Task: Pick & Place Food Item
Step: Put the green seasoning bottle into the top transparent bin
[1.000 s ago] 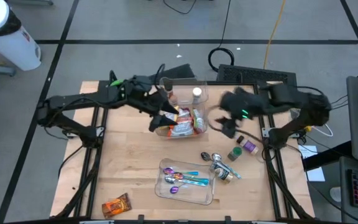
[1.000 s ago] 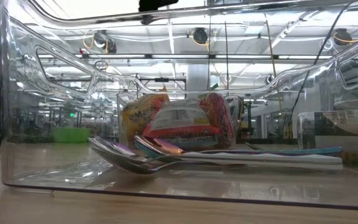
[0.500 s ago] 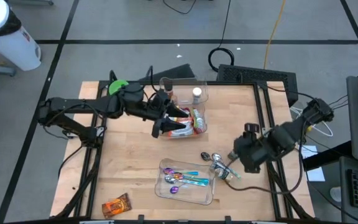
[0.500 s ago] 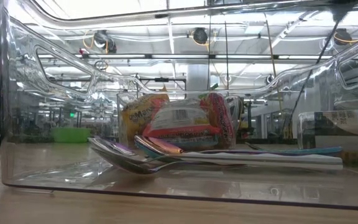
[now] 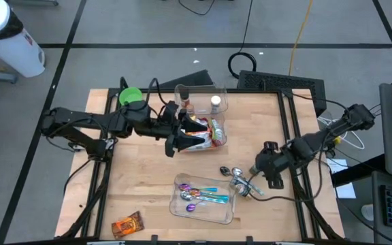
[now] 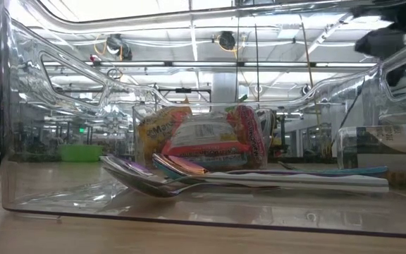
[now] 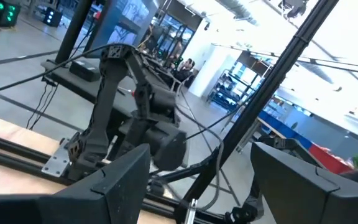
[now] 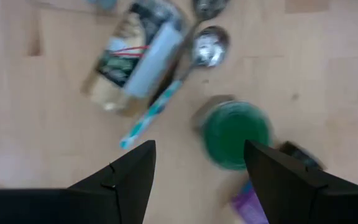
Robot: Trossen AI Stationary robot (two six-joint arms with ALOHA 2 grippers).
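A light wooden bench (image 5: 141,184) fills the middle of the high view, set on a grey floor crossed by dark lines, with a white cylinder at the upper left corner and a black cable coil beyond the bench's far edge. Near the frame's centre a clear bin (image 5: 201,122) holds several food packets (image 5: 201,136); lower centre, a second clear tray (image 5: 206,201) holds coloured spoons (image 5: 203,197). One orange snack packet (image 5: 127,224) lies alone at the lower left of the bench, well apart from both arms. A green bowl (image 5: 131,96) sits at the upper left of the bench. The left arm reaches in from the left, its left end effector (image 5: 177,139) at the bin's left edge, fingers spread and holding nothing. The right arm bends in from the right; the right end effector (image 5: 256,175) hangs over loose things right of the tray, fingers apart and empty. Its wrist view shows a small jar (image 8: 132,53), a spoon (image 8: 209,46) and a green-capped bottle (image 8: 235,134) below it.
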